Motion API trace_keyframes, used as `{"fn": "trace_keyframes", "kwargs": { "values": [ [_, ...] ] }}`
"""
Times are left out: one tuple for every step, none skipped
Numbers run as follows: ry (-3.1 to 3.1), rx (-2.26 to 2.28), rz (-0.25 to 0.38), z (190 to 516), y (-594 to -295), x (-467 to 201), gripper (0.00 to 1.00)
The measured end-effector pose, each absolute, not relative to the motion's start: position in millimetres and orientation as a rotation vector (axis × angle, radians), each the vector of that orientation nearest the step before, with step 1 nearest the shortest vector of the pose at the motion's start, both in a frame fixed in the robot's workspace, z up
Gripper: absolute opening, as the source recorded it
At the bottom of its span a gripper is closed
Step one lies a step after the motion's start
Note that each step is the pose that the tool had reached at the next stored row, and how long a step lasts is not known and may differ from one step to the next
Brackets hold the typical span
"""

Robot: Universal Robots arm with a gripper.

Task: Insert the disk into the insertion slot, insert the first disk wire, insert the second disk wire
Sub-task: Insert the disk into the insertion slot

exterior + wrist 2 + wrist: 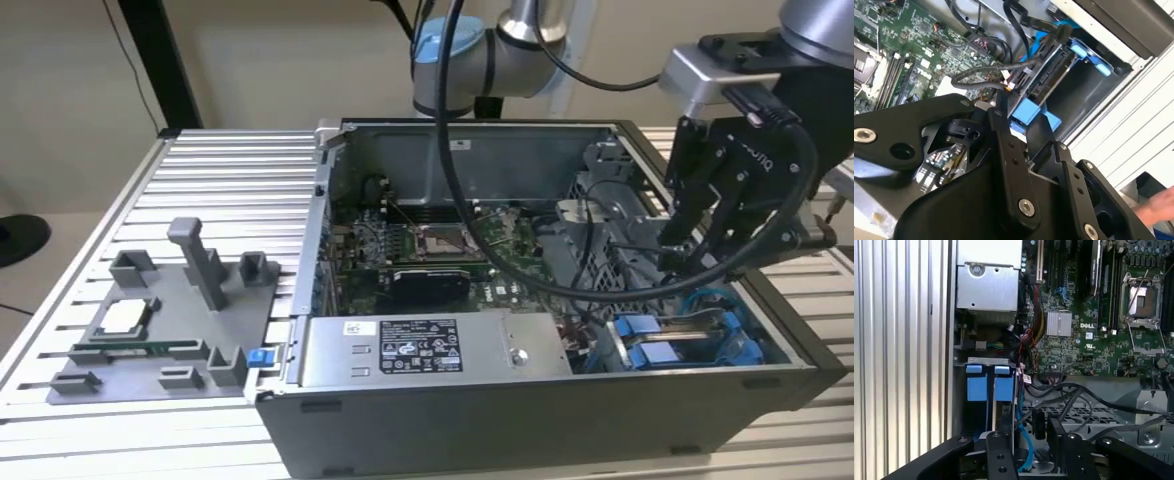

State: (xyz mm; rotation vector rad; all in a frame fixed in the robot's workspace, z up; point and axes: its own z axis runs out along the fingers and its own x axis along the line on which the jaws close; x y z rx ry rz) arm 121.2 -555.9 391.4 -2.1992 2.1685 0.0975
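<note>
From my console, the gripper hangs above the open computer case, over the near corner at the exterior view's right. Its two black fingers stand apart, and as far as I can make out nothing is pinched between them. In the first wrist view a blue cable and a small upright black connector show through the gap.

The disk sits on edge in the insertion slot, just beside the case's side wall. Its bright blue carrier tabs show at the mouth of the bay.

In the second wrist view one fingertip rises just beside a looping black wire. The wire's end lies close to the disk's socket edge. I cannot tell whether the finger touches it, since that spot is crowded.

The green motherboard lies in the middle of the case. Its silver heatsink and open processor socket are plain in the first wrist view. The grey labelled power-supply box runs along the near wall, between the motherboard and the case's front edge.

A thick black arm cable drapes down across the case's interior. The case stands on a slatted aluminium table. A grey fixture plate with upright posts lies on the table beside the case, at the exterior view's left.
</note>
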Motion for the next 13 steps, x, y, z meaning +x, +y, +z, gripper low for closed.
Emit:
{"fn": "trace_keyframes", "kwargs": {
  "values": [
    [2.167,-2.198,0.094,390.1,-553.5,120.6,1.00],
    [2.165,-2.197,0.091,388.7,-551.4,119.9,0.00],
    [2.164,-2.195,0.087,387.6,-549.9,119.5,0.00],
    [2.162,-2.194,0.082,386.5,-548.7,119.1,0.00],
    [2.158,-2.191,0.075,385.7,-548.3,118.9,0.00],
    [2.155,-2.188,0.067,385.4,-548.0,118.8,0.00],
    [2.151,-2.185,0.058,385.0,-547.8,118.7,0.00],
    [2.146,-2.180,0.048,384.5,-547.9,118.6,0.00],
    [2.141,-2.176,0.038,383.9,-547.9,118.6,0.00],
    [2.139,-2.174,0.032,383.3,-547.9,118.6,0.00],
    [2.139,-2.175,0.031,383.0,-548.0,118.7,0.00],
    [2.139,-2.175,0.031,382.8,-549.7,119.4,0.00],
    [2.139,-2.174,0.031,381.9,-551.9,120.4,0.00]
  ]
}}
